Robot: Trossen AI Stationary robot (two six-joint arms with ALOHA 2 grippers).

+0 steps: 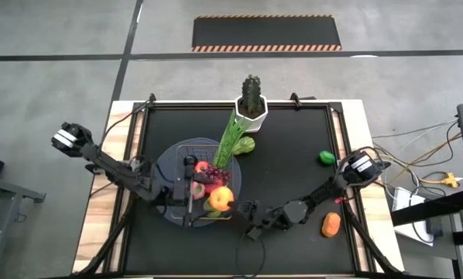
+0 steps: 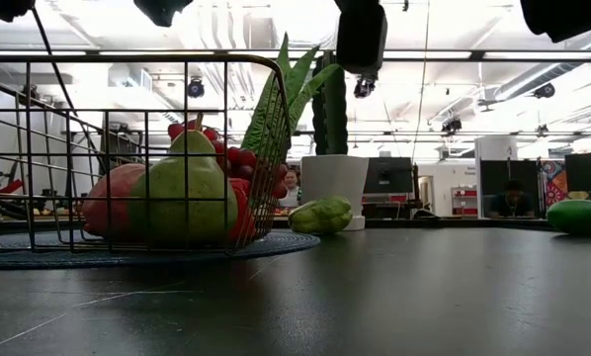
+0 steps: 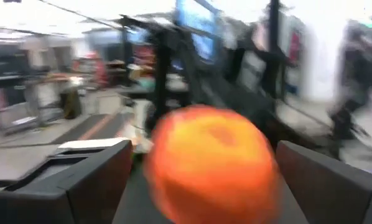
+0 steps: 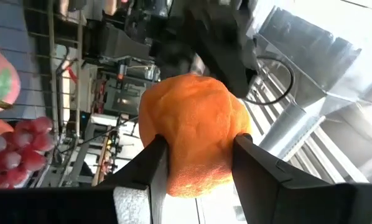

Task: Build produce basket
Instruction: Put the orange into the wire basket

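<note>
the right gripper (image 4: 198,163) was clenched on an orange (image 4: 192,127), with both fingers pressed against its sides. in the high view this orange (image 1: 221,198) sat over the basket's (image 1: 181,149) corner nearest the right arm; whether it touched the produce below could not be told. the left gripper (image 3: 204,177) faced it from the other side and was released, its fingers (image 3: 89,183) spread with a gap on each side of the orange (image 3: 211,158).

the basket stood on a grey-blue disc (image 1: 163,169) on the left half of the black table (image 1: 293,182). inside, the low view showed a green pear (image 2: 182,193), a red apple (image 2: 113,203) and grapes (image 2: 244,158) behind the wire (image 2: 78,99). a leafy stalk (image 1: 230,139) leaned out of the basket toward the potted cactus (image 1: 252,94) at the table's far edge. a green vegetable (image 1: 245,145) lay just beside the pot. another green piece (image 1: 327,158) and a stubby orange piece like a sweet potato lay well apart on the right side.
</note>
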